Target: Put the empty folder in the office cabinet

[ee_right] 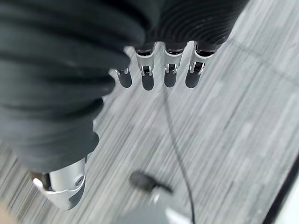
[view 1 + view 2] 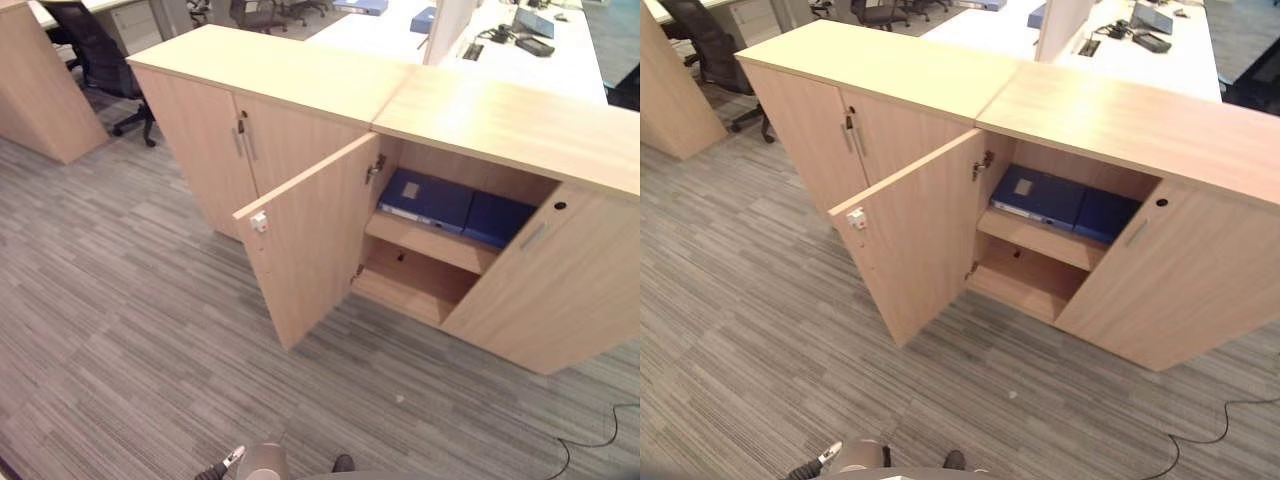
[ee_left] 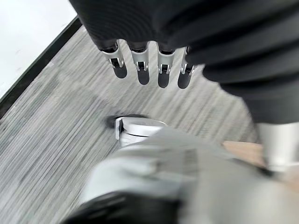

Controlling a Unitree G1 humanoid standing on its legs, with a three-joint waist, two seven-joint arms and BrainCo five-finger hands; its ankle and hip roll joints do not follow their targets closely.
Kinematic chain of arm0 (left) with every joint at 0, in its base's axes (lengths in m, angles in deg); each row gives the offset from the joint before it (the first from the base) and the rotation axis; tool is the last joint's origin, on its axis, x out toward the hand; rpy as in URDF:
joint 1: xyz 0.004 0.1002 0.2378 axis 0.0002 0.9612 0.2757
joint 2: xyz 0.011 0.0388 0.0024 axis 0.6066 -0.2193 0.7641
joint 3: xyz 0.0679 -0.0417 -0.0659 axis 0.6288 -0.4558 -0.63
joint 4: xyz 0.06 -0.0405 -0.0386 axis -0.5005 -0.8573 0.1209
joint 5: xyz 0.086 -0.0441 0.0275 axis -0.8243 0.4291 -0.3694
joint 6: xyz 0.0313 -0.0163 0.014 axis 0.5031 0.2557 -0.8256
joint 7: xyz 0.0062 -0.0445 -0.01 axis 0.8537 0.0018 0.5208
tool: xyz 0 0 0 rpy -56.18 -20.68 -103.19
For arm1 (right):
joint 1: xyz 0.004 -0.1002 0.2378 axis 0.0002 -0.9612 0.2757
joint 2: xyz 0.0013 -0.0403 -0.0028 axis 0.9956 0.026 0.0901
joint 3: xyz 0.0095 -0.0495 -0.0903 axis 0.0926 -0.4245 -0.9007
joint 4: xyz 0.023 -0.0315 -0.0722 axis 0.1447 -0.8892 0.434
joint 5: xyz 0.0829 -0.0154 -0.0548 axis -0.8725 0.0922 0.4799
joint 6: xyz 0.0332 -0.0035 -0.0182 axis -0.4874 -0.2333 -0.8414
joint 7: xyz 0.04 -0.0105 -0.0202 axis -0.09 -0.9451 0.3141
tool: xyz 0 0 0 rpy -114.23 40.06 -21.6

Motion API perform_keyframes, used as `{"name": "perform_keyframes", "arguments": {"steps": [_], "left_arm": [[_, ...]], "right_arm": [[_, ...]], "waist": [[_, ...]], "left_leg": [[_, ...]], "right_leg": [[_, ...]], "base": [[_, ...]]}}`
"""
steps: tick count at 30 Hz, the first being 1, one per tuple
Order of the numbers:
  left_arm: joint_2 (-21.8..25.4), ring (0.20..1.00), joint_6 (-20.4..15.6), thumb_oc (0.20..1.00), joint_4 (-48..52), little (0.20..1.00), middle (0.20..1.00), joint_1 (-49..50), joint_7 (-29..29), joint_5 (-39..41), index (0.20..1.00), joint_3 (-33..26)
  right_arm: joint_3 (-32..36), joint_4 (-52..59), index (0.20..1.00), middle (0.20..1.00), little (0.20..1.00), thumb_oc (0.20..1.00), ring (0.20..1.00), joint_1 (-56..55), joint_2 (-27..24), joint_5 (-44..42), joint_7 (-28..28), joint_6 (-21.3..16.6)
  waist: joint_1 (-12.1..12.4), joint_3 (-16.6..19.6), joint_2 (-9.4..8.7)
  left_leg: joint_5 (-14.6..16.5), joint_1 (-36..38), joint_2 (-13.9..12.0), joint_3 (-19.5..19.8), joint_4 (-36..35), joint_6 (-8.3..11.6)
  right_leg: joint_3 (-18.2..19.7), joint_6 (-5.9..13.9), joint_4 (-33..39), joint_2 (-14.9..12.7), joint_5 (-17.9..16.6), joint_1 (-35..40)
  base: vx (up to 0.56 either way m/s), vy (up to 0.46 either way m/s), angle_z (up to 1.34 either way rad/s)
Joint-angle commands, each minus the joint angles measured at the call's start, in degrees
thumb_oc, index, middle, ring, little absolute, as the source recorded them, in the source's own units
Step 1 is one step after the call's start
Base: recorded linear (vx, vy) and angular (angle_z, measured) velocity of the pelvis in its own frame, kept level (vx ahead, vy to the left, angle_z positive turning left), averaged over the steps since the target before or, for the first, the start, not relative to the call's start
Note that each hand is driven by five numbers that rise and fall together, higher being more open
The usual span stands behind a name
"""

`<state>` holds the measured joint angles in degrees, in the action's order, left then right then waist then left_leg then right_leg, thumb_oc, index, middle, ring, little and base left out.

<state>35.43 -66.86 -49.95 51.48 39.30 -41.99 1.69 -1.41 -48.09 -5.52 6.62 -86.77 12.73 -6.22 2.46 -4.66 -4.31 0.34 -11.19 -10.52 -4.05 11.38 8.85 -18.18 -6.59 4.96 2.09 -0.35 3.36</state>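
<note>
Left hand (image 3: 148,70) and right hand (image 1: 168,70) slack, empty, blue folders (image 2: 427,199) half hidden in cabinet (image 2: 500,130)

The cabinet (image 2: 520,130) opening was flanked by its swung-out left door (image 2: 310,235), its upper shelf taken by blue folders (image 2: 425,198), while the lower shelf (image 2: 410,285) lay bare.

Cabinet (image 2: 300,75): I read pale wood-grain laminate, smooth and matt.
Open door (image 2: 312,240): same laminate; I see a small white plastic catch at its edge.
Door handles (image 2: 243,140): slim brushed metal.
Folders (image 2: 425,198): blue, smooth covers with a slight sheen.
Floor (image 2: 120,330): grey striped carpet, rough and matt.
Left hand (image 3: 140,65): I see silver metal fingers, dark tips, ribbed matt cover.
Right hand (image 1: 159,70): same finish.
</note>
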Motion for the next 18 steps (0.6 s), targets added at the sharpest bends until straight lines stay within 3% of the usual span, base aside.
{"name": "perform_keyframes", "arguments": {"steps": [1, 3, 6, 7, 8, 9, 10, 11, 12, 13, 14, 16, 18], "left_arm": [[3.1, 1.000, -3.3, 1.000, 1.6, 1.000, 1.000, -5.7, 3.5, 1.5, 1.000, 2.6], [4.7, 1.000, -4.4, 1.000, 3.9, 1.000, 1.000, -6.2, 4.8, 0.2, 1.000, 2.3], [5.3, 1.000, -5.1, 1.000, 5.0, 1.000, 1.000, -6.9, 5.6, 0.1, 1.000, 2.2], [23.0, 1.000, -2.6, 1.000, 2.6, 1.000, 1.000, -15.4, 0.2, 3.0, 1.000, 0.8], [18.3, 1.000, -4.1, 1.000, 5.2, 1.000, 1.000, -11.3, 1.9, 2.8, 1.000, 0.1], [22.7, 1.000, -1.9, 1.000, 5.5, 1.000, 1.000, -17.1, 0.8, 1.7, 1.000, 1.8], [22.7, 1.000, -1.9, 1.000, 5.4, 1.000, 1.000, -17.2, 0.8, 1.7, 1.000, 1.9], [28.6, 1.000, -3.1, 1.000, 6.7, 1.000, 1.000, -11.5, -2.4, 3.9, 1.000, -3.8], [28.6, 1.000, -3.1, 1.000, 6.7, 1.000, 1.000, -11.5, -2.4, 3.9, 1.000, -3.8], [33.0, 1.000, -3.5, 1.000, 5.1, 1.000, 1.000, -9.4, -3.8, 3.1, 1.000, -6.3], [33.0, 1.000, -3.5, 1.000, 5.1, 1.000, 1.000, -9.3, -3.8, 3.1, 1.000, -6.4], [37.5, 1.000, -3.4, 1.000, 3.0, 1.000, 1.000, -11.0, -4.7, 2.0, 1.000, -7.8], [38.0, 1.000, -3.3, 1.000, 2.5, 1.000, 1.000, -11.8, -4.8, 2.1, 1.000, -7.7]], "right_arm": [[2.1, -2.3, 1.000, 1.000, 1.000, 1.000, 1.000, 1.7, -1.3, -0.5, 0.8, -0.9], [3.7, -3.2, 1.000, 1.000, 1.000, 1.000, 1.000, 0.6, -2.0, -1.0, 0.9, -1.1], [4.3, -3.2, 1.000, 1.000, 1.000, 1.000, 1.000, 0.8, -2.3, -1.4, 0.9, -1.2], [3.9, -2.9, 1.000, 1.000, 1.000, 1.000, 1.000, 1.5, -5.3, -0.8, -1.7, -0.9], [4.9, -3.3, 1.000, 1.000, 1.000, 1.000, 1.000, 1.1, -4.9, -1.8, -0.8, -0.7], [4.7, -3.1, 1.000, 1.000, 1.000, 1.000, 1.000, 0.9, -5.4, -1.2, -1.5, -0.4], [4.7, -3.1, 1.000, 1.000, 1.000, 1.000, 1.000, 0.9, -5.4, -1.2, -1.5, -0.4], [6.7, -3.9, 1.000, 1.000, 1.000, 1.000, 1.000, 1.5, -7.5, -1.7, -2.0, -0.3], [6.7, -3.9, 1.000, 1.000, 1.000, 1.000, 1.000, 1.5, -7.5, -1.7, -2.0, -0.3], [7.4, -4.5, 1.000, 1.000, 1.000, 1.000, 1.000, 1.6, -8.0, -2.0, -2.8, -0.6], [7.4, -4.5, 1.000, 1.000, 1.000, 1.000, 1.000, 1.6, -7.9, -2.0, -2.8, -0.6], [7.8, -4.4, 1.000, 1.000, 1.000, 1.000, 1.000, 1.5, -7.9, -3.0, -3.4, -0.6], [7.9, -4.5, 1.000, 1.000, 1.000, 1.000, 1.000, 1.5, -7.8, -3.3, -3.4, -0.5]], "waist": [[1.4, -0.5, 4.13], [0.8, 1.3, 5.71], [0.6, 1.9, 6.32], [-0.4, 2.8, 7.44], [0.1, 2.8, 7.57], [-0.1, 2.7, 8.07], [-0.1, 2.8, 8.04], [0.6, 2.7, 8.56], [0.5, 2.8, 8.55], [1.0, 2.8, 8.84], [0.9, 2.8, 8.78], [1.0, 2.7, 8.72], [1.0, 2.7, 8.60]], "left_leg": [[-3.8, 5.4, 3.7, 5.2, -15.9, -3.80], [-3.6, 8.4, 3.7, 4.0, -16.4, -3.22], [-2.2, 10.1, 4.9, 3.1, -16.4, -3.62], [-1.9, 10.7, 5.0, 2.0, -16.4, -3.48], [-1.4, 11.0, 5.8, 1.8, -16.4, -3.83], [-1.0, 11.4, 6.2, 1.6, -16.4, -4.07], [-1.1, 11.2, 6.3, 1.6, -16.4, -4.09], [-0.7, 11.7, 7.0, 1.7, -16.4, -4.53], [-0.8, 11.5, 7.0, 1.7, -16.4, -4.55], [-0.4, 11.6, 7.6, 1.7, -16.4, -4.84], [-0.4, 11.6, 7.7, 1.7, -16.4, -4.85], [0.3, 11.9, 8.6, 1.4, -16.4, -5.66], [0.4, 12.0, 8.9, 1.2, -16.4, -5.86]], "right_leg": [[1.8, 10.27, 0.0, -5.3, 6.1, 1.2], [2.6, 11.33, 0.0, -6.4, 5.9, 2.1], [3.5, 12.17, 0.0, -7.7, 5.1, 2.3], [4.3, 12.92, 0.0, -8.2, 4.7, 2.3], [4.1, 13.54, 0.0, -9.3, 4.1, 2.4], [4.0, 14.06, 0.0, -9.8, 3.8, 2.6], [4.0, 14.07, 0.0, -9.8, 3.8, 2.5], [4.0, 14.57, 0.0, -10.8, 3.3, 2.8], [3.9, 14.58, 0.0, -10.8, 3.3, 2.6], [3.7, 15.07, 0.0, -11.7, 2.9, 2.8], [3.7, 15.10, 0.0, -11.7, 2.9, 2.8], [3.9, 16.04, 0.0, -13.0, 1.7, 2.7], [3.9, 16.22, 0.0, -13.3, 1.5, 2.6]], "base": [[0.22, 0.087, -0.82], [0.23, 0.239, -0.46], [0.11, 0.198, -0.37], [0.09, 0.244, -0.62], [0.10, 0.248, -0.65], [0.04, 0.159, -0.38], [0.03, 0.150, 0.05], [0.01, 0.098, 0.09], [0.02, 0.182, -0.11], [0.00, 0.089, -0.22], [0.01, 0.158, -0.16], [0.01, 0.145, 0.28], [0.01, 0.068, 0.27]]}}
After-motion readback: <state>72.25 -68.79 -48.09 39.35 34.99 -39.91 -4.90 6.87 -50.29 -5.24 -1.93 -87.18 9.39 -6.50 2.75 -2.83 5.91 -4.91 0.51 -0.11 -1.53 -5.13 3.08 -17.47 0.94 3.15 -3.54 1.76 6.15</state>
